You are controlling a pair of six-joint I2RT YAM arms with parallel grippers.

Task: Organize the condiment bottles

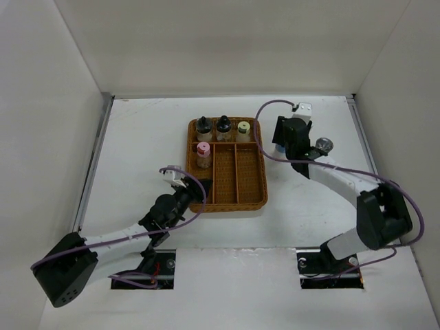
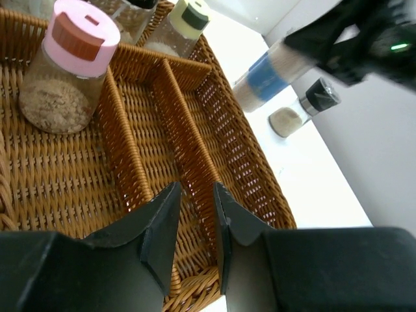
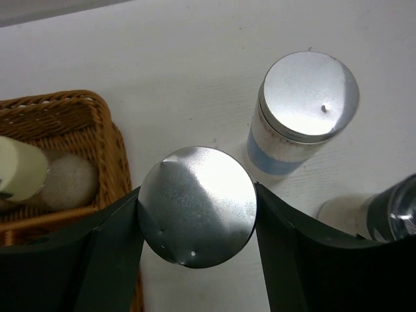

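From above, we are seeing the right pincer (image 1: 287,137) working just right of the wicker tray (image 1: 263,196); it is the farther arm. At the left wrist, our left pincer (image 2: 195,195) is hanging narrow and empty over the tray. At the right wrist, we are clamping an upright silver-lidded bottle (image 3: 196,207), with the tray lying leftward.

A brown wicker tray (image 1: 246,180) sat midway between the left and right edges of the white tabletop (image 1: 137,137), nearer the far edge. Woven dividers (image 2: 188,140) split it into compartments. White walls (image 1: 227,48) enclosed three edges.
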